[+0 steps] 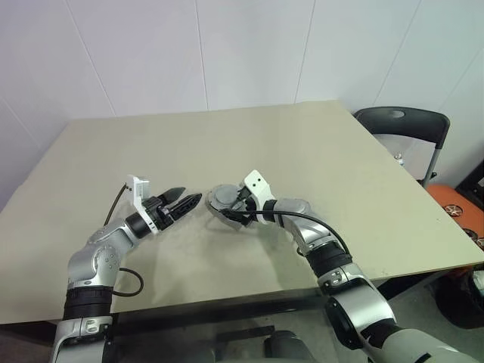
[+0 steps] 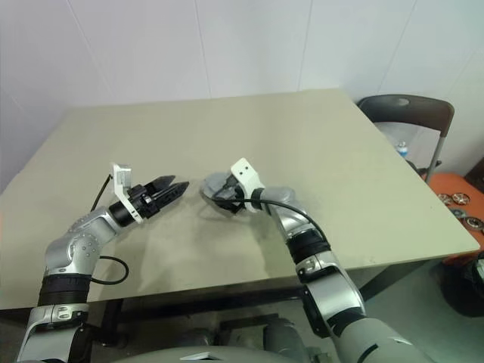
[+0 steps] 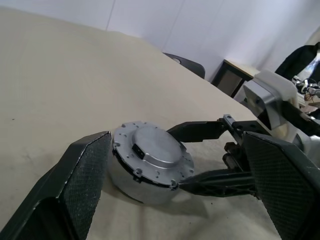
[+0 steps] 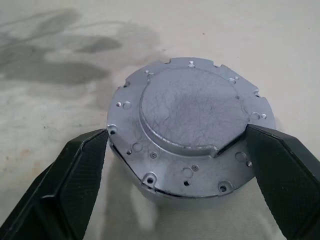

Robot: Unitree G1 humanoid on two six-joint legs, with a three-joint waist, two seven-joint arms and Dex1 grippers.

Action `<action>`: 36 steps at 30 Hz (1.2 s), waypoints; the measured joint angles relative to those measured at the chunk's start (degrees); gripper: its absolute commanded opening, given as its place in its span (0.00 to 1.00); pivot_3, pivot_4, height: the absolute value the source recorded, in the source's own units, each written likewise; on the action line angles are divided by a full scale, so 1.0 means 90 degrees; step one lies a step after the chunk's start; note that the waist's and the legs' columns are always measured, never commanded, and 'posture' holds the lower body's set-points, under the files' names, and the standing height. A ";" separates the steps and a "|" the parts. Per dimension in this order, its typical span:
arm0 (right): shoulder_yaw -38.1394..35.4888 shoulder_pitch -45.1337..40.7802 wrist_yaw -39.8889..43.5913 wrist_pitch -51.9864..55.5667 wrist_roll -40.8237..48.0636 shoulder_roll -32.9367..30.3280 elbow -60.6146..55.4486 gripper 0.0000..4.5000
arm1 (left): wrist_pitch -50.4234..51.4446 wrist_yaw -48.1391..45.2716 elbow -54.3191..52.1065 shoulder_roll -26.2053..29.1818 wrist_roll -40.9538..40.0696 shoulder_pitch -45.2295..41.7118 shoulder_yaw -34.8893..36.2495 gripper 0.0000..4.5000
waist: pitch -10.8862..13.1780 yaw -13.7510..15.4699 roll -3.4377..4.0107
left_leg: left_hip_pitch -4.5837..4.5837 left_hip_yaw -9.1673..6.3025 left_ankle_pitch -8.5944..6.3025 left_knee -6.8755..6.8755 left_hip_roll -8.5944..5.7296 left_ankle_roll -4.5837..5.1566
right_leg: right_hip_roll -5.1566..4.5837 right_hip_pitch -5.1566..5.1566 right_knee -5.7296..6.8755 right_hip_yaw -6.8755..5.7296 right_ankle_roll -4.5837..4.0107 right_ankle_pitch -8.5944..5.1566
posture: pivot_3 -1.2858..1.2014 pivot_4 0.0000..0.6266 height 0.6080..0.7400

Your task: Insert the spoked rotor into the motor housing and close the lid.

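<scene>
Two claws spread wide, right claw [image 4: 175, 145] straddling lidded motor housing [image 4: 190, 192], left claw [image 1: 184, 203] empty beside it

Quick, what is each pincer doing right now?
Left pincer: open, holding nothing.
Right pincer: open, fingers on either side of the lid on the motor housing.

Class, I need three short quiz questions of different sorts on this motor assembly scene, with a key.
1. True or false: the lid already sits on the motor housing.
2. Which gripper has its fingers on either side of the housing: A left, B right, C neither?
3. Fill in: the housing stands on the ___.

Key:
1. True, plain grey face up.
2. B; the right gripper brackets it, the left gripper hangs open beside it.
3. Table.
</scene>
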 measured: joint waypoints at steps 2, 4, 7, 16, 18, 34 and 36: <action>-0.0142 -0.0009 0.0072 0.0154 0.0192 0.0027 -0.0013 1.00 | 0.0001 -0.0002 0.0000 0.0000 0.0000 0.0000 -0.0002 1.00 | 0.0000 -0.0001 -0.0001 | -0.0001 0.0000 0.0000 0.0000 0.0000 0.0000 | -0.0001 0.0000 -0.0002 0.0000 0.0004 0.0002 | 0.52 0.00 1.00; -0.0248 -0.0009 0.0095 0.0236 0.0322 0.0051 -0.0022 1.00 | 0.0002 -0.0003 0.0000 0.0000 0.0000 0.0000 -0.0004 1.00 | 0.0000 -0.0006 0.0000 | -0.0002 0.0000 0.0000 -0.0005 0.0000 0.0000 | 0.0000 -0.0006 -0.0002 0.0000 0.0021 0.0012 | 0.52 0.00 1.00; -0.0303 -0.0014 0.0013 0.0233 0.0379 0.0097 -0.0015 1.00 | 0.0007 -0.0005 0.0000 0.0000 0.0000 -0.0001 -0.0009 1.00 | 0.0002 -0.0005 0.0003 | -0.0011 0.0000 0.0000 -0.0008 0.0000 0.0000 | 0.0000 -0.0018 0.0002 0.0000 0.0022 0.0013 | 0.52 0.00 1.00; -0.0523 -0.0028 -0.0136 0.0095 0.0617 0.0247 -0.0001 1.00 | 0.0060 -0.0034 0.0000 0.0000 -0.0001 0.0000 -0.0011 1.00 | 0.0019 -0.0006 0.0003 | -0.0015 0.0001 0.0000 -0.0007 -0.0001 0.0000 | -0.0001 -0.0021 0.0002 0.0001 0.0022 0.0013 | 0.52 0.00 1.00; -0.0589 -0.0062 -0.0188 -0.0139 0.0688 0.0337 -0.0021 1.00 | 0.0079 -0.0035 0.0000 0.0000 -0.0001 0.0000 -0.0011 1.00 | 0.0022 -0.0008 0.0006 | -0.0016 0.0001 0.0000 -0.0008 -0.0001 0.0000 | 0.0000 -0.0024 0.0003 0.0001 0.0022 0.0014 | 0.52 0.00 1.00; -0.0065 -0.0220 -0.1078 -0.0957 -0.0082 0.0636 0.0823 1.00 | 0.0090 -0.0014 -0.0095 -0.0001 -0.0016 0.0043 0.0008 1.00 | 0.0022 -0.0009 0.0005 | -0.0014 0.0002 0.0001 -0.0005 -0.0004 -0.0001 | 0.0001 -0.0025 0.0010 0.0004 0.0021 0.0015 | 0.52 0.00 1.00; -0.0064 -0.0220 -0.1167 -0.0956 -0.0100 0.0681 0.0832 1.00 | 0.0089 -0.0002 -0.0099 0.0007 -0.0064 0.0053 0.0080 1.00 | 0.0022 -0.0013 0.0005 | -0.0013 0.0003 0.0001 -0.0005 -0.0004 -0.0001 | 0.0001 -0.0025 0.0012 0.0004 0.0020 0.0015 | 0.52 0.00 1.00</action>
